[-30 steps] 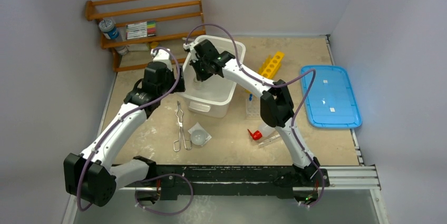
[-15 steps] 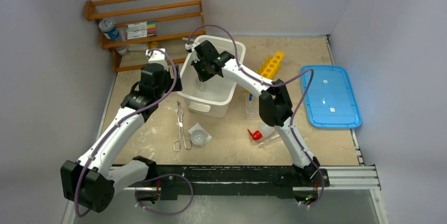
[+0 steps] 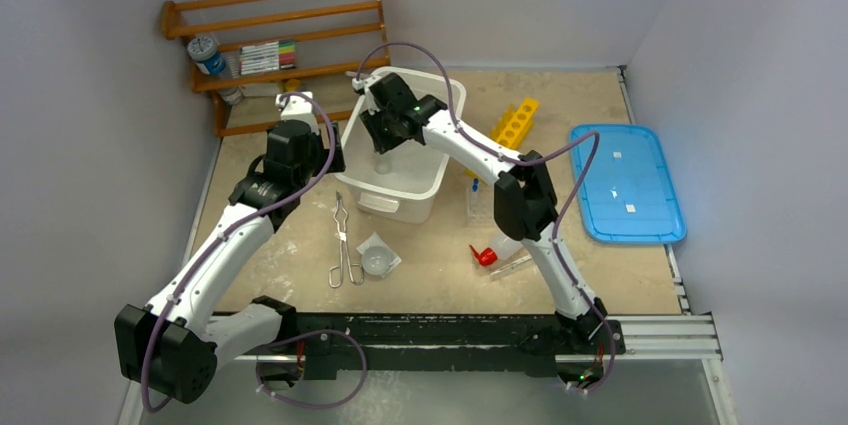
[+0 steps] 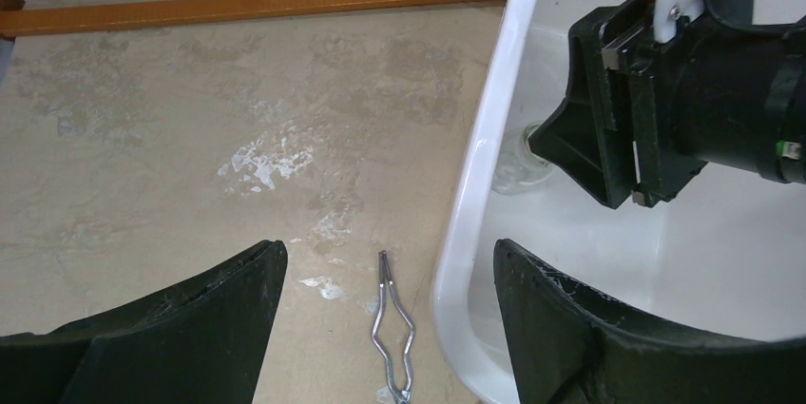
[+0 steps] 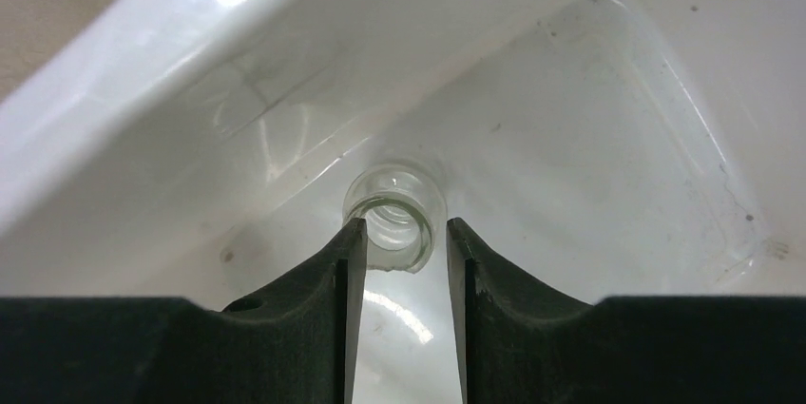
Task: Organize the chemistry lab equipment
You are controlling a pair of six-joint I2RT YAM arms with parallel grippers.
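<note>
my right gripper (image 5: 404, 225) sits low inside the white bin (image 5: 190, 90), its 2 fingers (image 5: 342, 271) parted to a narrow gap. the jar (image 5: 394, 197) stands on the bin floor right at the tips, mouth toward the wrist camera, close to the bin's wall in the centre of that frame. the fingers flank it on either side; i cannot tell whether either pad touches the glass. nothing else shows in the bin from this view.

my left gripper (image 4: 388, 247) is spread wide with nothing between the fingers. it hangs over the bare table (image 4: 190, 138) and the bin's rim, which runs down the middle of that frame. the tip of the tongs (image 4: 392, 328) lies on the table at the lower centre, just beside the bin's outer wall. the right arm's black wrist fills the upper right of this view, with the jar showing under it.

from the top camera, the tongs lie below the bin, near the centre of the frame, and the dish in its packet (image 3: 377, 257) rests just beside their handles. the bottle (image 3: 485, 256), red cap pointing left, lies lower right of the bin, partly under the right arm. a yellow rack (image 3: 515, 122) and a blue lid (image 3: 628, 185) sit toward the right. markers (image 3: 267, 55) rest on the wooden shelf (image 3: 275, 20) at the upper left.
</note>
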